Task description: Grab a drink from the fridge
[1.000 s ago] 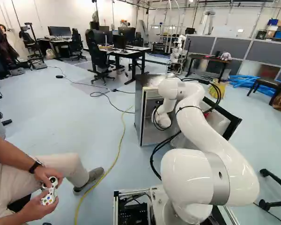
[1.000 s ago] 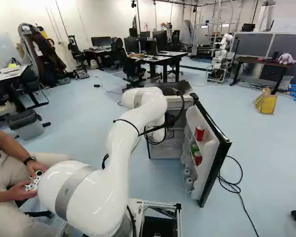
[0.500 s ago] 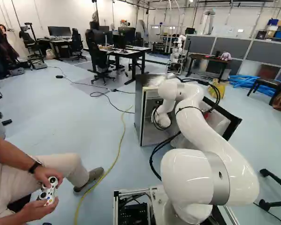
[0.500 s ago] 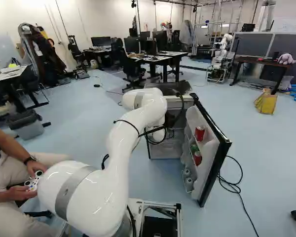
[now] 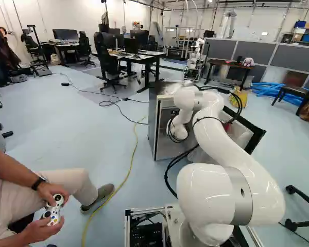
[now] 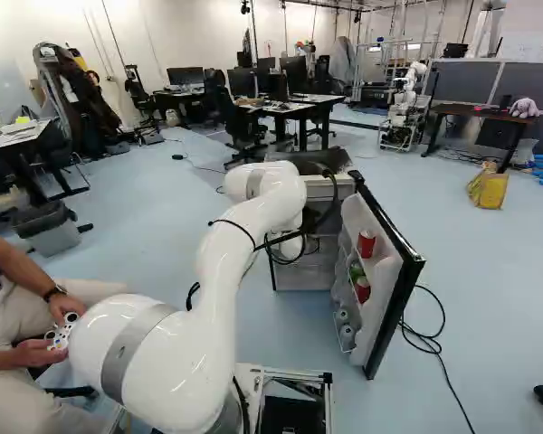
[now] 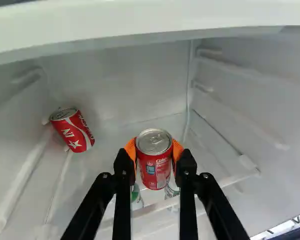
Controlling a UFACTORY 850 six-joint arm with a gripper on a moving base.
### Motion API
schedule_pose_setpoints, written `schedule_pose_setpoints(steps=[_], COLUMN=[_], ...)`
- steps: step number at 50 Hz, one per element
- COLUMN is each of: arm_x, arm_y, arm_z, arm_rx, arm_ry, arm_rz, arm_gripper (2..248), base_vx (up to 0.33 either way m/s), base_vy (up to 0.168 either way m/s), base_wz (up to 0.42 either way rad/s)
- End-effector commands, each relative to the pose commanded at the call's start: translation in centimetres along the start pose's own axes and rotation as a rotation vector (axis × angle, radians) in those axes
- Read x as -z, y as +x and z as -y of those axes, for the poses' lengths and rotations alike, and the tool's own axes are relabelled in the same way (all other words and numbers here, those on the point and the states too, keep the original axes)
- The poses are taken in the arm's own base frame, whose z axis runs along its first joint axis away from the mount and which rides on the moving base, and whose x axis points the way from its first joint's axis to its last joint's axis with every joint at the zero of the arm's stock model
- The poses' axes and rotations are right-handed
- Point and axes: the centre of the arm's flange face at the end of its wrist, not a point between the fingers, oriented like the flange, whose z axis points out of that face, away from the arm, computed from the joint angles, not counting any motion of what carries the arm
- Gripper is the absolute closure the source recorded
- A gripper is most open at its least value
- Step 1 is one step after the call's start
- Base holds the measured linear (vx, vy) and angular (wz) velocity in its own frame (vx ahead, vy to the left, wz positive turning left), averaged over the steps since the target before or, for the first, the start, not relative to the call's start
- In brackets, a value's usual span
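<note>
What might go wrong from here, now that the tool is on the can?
The red can, pinched only at its sides by the tool, could slip. Coming out, it might knock the fridge rim. Black cables near the open door may snag.

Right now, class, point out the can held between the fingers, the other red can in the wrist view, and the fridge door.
Held can (image 7: pixel 154 169): wrist view, front of its side.
Other can (image 7: pixel 75 135): wrist view, its red side.
Fridge door (image 6: pixel 386 276): right base view, inner face.
</note>
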Motion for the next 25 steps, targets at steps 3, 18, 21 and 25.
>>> schedule_pose_setpoints(steps=[3,18,21,25], arm_x=[0.00,0.00,0.00,0.00], arm_y=[0.00,0.00,0.00,0.00], arm_z=[0.00,0.00,0.00,0.00], arm_rx=[0.000,0.000,0.000,0.000], arm_ry=[0.000,0.000,0.000,0.000], arm_rz=[0.000,0.000,0.000,0.000], arm_gripper=[160,160,160,160], base_vx=[0.000,0.000,0.000,0.000], base_vy=[0.000,0.000,0.000,0.000], base_wz=[0.000,0.000,0.000,0.000])
